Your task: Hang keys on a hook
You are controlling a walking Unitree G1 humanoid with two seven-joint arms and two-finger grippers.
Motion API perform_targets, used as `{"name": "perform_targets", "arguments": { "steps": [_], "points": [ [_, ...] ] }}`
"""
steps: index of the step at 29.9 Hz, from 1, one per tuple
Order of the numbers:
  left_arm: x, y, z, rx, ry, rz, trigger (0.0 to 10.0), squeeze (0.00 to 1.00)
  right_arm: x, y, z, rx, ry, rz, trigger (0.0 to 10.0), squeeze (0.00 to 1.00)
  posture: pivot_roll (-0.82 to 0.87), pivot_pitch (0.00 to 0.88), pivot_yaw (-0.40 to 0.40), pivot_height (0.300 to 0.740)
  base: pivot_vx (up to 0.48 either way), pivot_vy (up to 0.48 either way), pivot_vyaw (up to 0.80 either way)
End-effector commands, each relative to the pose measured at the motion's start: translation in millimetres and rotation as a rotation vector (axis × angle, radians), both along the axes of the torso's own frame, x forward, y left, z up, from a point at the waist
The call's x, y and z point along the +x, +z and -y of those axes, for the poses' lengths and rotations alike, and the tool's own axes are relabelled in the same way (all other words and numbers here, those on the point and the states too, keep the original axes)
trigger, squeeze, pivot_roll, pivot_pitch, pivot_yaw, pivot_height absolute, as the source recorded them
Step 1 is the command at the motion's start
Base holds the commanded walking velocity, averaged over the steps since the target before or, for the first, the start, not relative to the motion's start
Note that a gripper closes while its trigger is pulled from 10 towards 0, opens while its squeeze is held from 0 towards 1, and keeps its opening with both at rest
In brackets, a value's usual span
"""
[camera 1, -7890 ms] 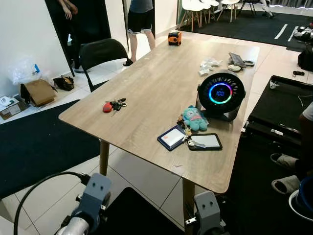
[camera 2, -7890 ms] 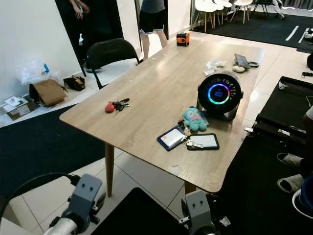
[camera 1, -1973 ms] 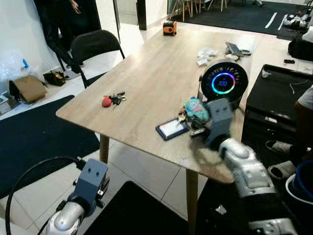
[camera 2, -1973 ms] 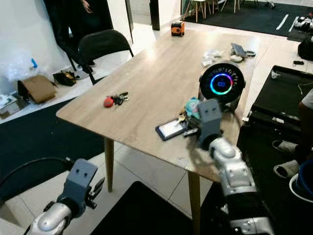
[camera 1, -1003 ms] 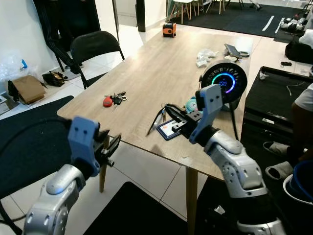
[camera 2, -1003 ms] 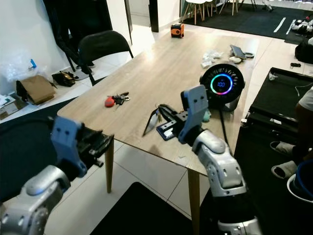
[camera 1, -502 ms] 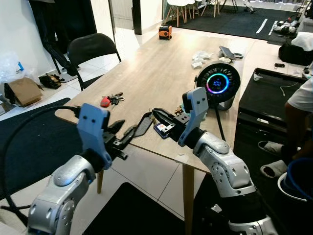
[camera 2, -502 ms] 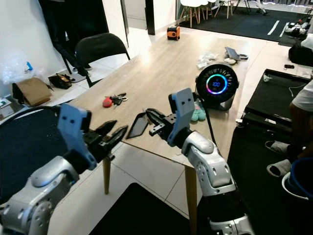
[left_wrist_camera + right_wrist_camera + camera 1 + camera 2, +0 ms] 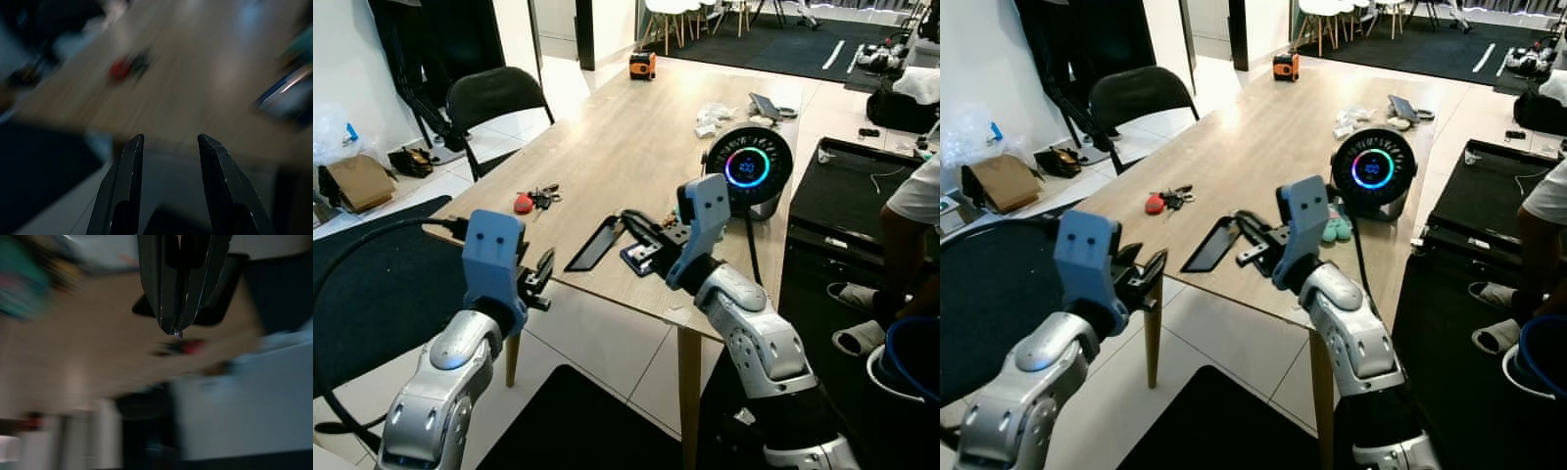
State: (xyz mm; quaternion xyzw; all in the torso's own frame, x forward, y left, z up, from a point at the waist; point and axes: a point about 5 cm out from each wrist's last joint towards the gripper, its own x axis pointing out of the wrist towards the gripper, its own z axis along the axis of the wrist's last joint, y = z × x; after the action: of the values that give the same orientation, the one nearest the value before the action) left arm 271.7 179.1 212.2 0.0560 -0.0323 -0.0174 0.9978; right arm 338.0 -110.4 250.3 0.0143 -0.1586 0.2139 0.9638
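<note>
A bunch of keys with a red tag [image 9: 527, 202] lies on the wooden table [image 9: 636, 147] near its left edge. My right gripper [image 9: 631, 223] is held over the table's front edge, shut on a flat black card holder [image 9: 592, 245] that sticks out to the left in the air. In the right wrist view the fingers [image 9: 164, 293] are pressed together with the black holder [image 9: 222, 289] behind them. My left gripper [image 9: 543, 269] hovers open just off the front edge, below the holder, with nothing between its fingers [image 9: 124, 181].
A round device with a glowing ring [image 9: 749, 168] stands on the table's right side, with a teal plush toy [image 9: 1337, 227] and a blue card holder [image 9: 636, 257] in front of it. A black chair [image 9: 494, 98] stands at the left. A person [image 9: 915, 196] is at the right.
My left gripper has drawn back from the black card holder toward me. The right gripper holds the card holder well above where it lay on the table.
</note>
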Motion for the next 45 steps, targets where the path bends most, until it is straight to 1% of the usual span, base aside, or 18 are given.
{"name": "perform_targets", "arguments": {
  "steps": [1, 2, 3, 5, 6, 7, 9, 11, 12, 15, 18, 19, 22, 24, 28, 33, 45],
  "points": [
    [-3.1, -9.0, -11.9, 0.030, 0.055, -0.028, 10.0, 0.00, -1.6, -1.7, 12.1, -0.017, -0.091, 0.034, 10.0, 0.00, 0.13, 0.185, 0.076, 0.740, 0.000, 0.000, 0.00],
    [-3.1, -9.0, -11.9, 0.030, 0.055, -0.028, 10.0, 0.00, -1.6, -1.7, 12.1, -0.017, -0.091, 0.034, 10.0, 0.00, 0.13, 0.185, 0.076, 0.740, 0.000, 0.000, 0.00],
    [-5.0, -13.8, -14.7, 0.031, 0.069, -0.042, 10.0, 0.00, -2.6, -2.5, 16.4, -0.031, -0.122, 0.048, 10.0, 0.00, 0.13, 0.185, 0.076, 0.740, 0.000, 0.000, 0.00],
    [-8.0, -23.5, -19.0, 0.023, 0.099, -0.076, 10.0, 0.00, -4.1, -4.8, 23.8, -0.016, -0.177, 0.056, 10.0, 0.00, 0.12, 0.183, 0.078, 0.740, 0.000, 0.000, 0.00],
    [-8.0, -23.5, -19.0, 0.023, 0.099, -0.076, 10.0, 0.00, -4.1, -4.8, 23.8, -0.016, -0.177, 0.056, 10.0, 0.00, 0.12, 0.183, 0.078, 0.740, 0.000, 0.000, 0.00],
    [-8.6, -30.2, -19.6, -0.002, 0.120, -0.096, 10.0, 0.00, -5.5, -8.0, 28.2, 0.008, -0.218, 0.058, 10.0, 0.00, 0.12, 0.180, 0.077, 0.740, 0.000, 0.000, 0.00],
    [-8.7, -37.1, -17.0, -0.031, 0.138, -0.112, 10.0, 0.00, -8.9, -14.6, 35.1, 0.032, -0.277, 0.062, 10.0, 0.00, 0.11, 0.177, 0.076, 0.740, 0.000, 0.000, 0.00],
    [-8.7, -37.1, -17.0, -0.031, 0.138, -0.112, 10.0, 0.00, -8.9, -14.6, 35.1, 0.032, -0.277, 0.062, 10.0, 0.00, 0.11, 0.177, 0.076, 0.740, 0.000, 0.000, 0.00],
    [-8.3, -38.6, -13.6, -0.030, 0.137, -0.108, 10.0, 0.00, -11.4, -17.6, 38.2, 0.039, -0.306, 0.071, 10.0, 0.00, 0.11, 0.176, 0.078, 0.740, 0.000, 0.000, 0.00],
    [-7.7, -40.7, -10.9, -0.023, 0.128, -0.114, 10.0, 0.00, -13.6, -18.0, 40.7, 0.035, -0.320, 0.085, 10.0, 0.00, 0.11, 0.175, 0.082, 0.740, 0.000, 0.000, 0.00],
    [-7.6, -42.7, -10.2, -0.015, 0.126, -0.123, 10.0, 0.00, -13.9, -20.7, 42.7, 0.040, -0.326, 0.077, 10.0, 0.00, 0.11, 0.175, 0.084, 0.740, 0.000, 0.000, 0.00],
    [-7.6, -42.7, -10.2, -0.015, 0.126, -0.123, 10.0, 0.00, -13.9, -20.7, 42.7, 0.040, -0.326, 0.077, 10.0, 0.00, 0.11, 0.175, 0.084, 0.740, 0.000, 0.000, 0.00],
    [-8.4, -44.5, -11.2, 0.007, 0.128, -0.126, 10.0, 0.00, -12.7, -27.4, 42.8, 0.079, -0.321, 0.032, 10.0, 0.00, 0.11, 0.175, 0.085, 0.740, 0.000, 0.000, 0.00],
    [-10.0, -46.7, -12.3, 0.018, 0.130, -0.127, 10.0, 0.00, -12.9, -33.4, 39.2, 0.103, -0.310, 0.004, 10.0, 0.00, 0.12, 0.178, 0.084, 0.740, 0.000, 0.000, 0.00],
    [-10.9, -47.3, -11.7, 0.027, 0.126, -0.123, 10.0, 0.00, -13.1, -38.1, 33.2, 0.115, -0.293, -0.014, 10.0, 0.00, 0.12, 0.179, 0.082, 0.740, 0.000, 0.000, 0.00],
    [-10.8, -47.7, -10.6, 0.046, 0.126, -0.121, 10.0, 0.00, -12.3, -39.3, 30.1, 0.120, -0.283, -0.020, 10.0, 0.00, 0.12, 0.182, 0.082, 0.740, 0.000, 0.000, 0.00],
    [-11.6, -47.4, -9.8, 0.068, 0.118, -0.105, 10.0, 0.00, -12.0, -40.2, 30.2, 0.124, -0.280, -0.023, 10.0, 0.00, 0.13, 0.185, 0.083, 0.740, 0.000, 0.000, 0.00]
  ]
}}
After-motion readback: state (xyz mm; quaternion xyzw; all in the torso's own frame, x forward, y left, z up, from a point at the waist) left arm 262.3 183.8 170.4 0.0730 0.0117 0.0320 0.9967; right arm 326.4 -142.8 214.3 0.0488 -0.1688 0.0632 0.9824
